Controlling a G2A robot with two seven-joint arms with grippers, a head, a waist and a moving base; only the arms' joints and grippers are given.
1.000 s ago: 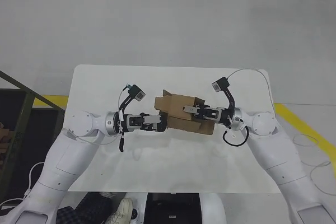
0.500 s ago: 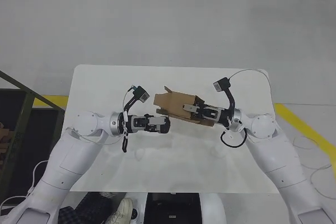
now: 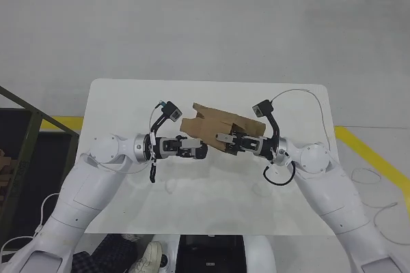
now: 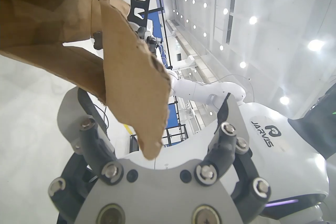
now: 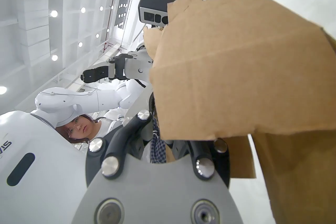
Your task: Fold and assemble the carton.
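Note:
A brown carton (image 3: 219, 121), partly folded with loose flaps, hangs over the middle of the white table (image 3: 191, 198). My right gripper (image 3: 224, 140) is shut on its near edge; in the right wrist view the carton (image 5: 236, 64) covers my right gripper (image 5: 173, 135) and hides one finger. My left gripper (image 3: 199, 148) is at the carton's left end. In the left wrist view my left gripper (image 4: 153, 101) is open, and a ragged carton flap (image 4: 131, 78) dangles between its fingers without being clamped.
A dark rack (image 3: 14, 157) with cardboard pieces stands off the table's left side. Yellow floor tape (image 3: 369, 153) runs past the right side. Bare table surface lies in front of and behind the arms.
The right arm has carried the carton leftward and turned it. The left gripper has shifted slightly right, so the carton's flap now hangs between its fingers.

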